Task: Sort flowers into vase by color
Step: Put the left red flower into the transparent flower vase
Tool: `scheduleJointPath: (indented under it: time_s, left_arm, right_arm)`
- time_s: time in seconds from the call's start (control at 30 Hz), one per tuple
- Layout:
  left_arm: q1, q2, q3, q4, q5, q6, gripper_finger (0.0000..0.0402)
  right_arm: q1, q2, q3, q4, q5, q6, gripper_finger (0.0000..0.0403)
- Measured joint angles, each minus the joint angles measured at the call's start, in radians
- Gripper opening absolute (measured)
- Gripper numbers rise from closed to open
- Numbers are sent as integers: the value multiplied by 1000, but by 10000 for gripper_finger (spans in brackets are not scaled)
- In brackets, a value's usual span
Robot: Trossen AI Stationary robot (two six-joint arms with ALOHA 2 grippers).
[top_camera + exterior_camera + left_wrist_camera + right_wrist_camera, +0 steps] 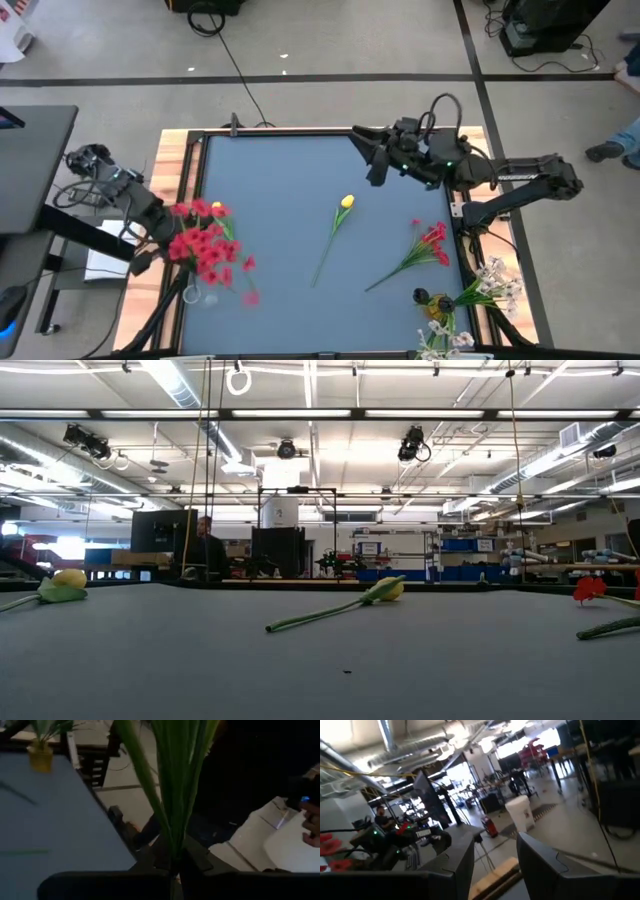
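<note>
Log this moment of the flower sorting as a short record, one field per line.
left gripper: shut on a bunch of red blossom clusters on green stems, at the left edge of the grey-blue table
right gripper: open, empty, raised near the table's far right corner
lying loose: single yellow tulip mid-table; a second red blossom spray to its right
near right corner: white blossom sprays
background: a person stands beyond the table
</note>
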Motion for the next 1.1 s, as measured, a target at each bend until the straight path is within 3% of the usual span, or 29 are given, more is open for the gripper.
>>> scheduleJointPath:
  time_s: [0.3,0.53,0.67,0.9,1.1]
  left_arm:
    - [-90,-14,-39,14,-18,88,14]
    - [-157,-71,-219,176,-14,37,14]
    - [-185,-120,-297,194,-6,-31,14]
    - [-186,-135,-324,178,-28,-174,39]
    - [-186,-135,-324,174,-83,-68,69]
  right_arm:
    - [38,40,0,-12,41,93,155]
    - [76,38,0,-5,99,92,155]
    - [82,38,0,-6,50,86,158]
    - [93,38,0,-34,-3,93,198]
    - [94,38,0,-34,20,108,230]
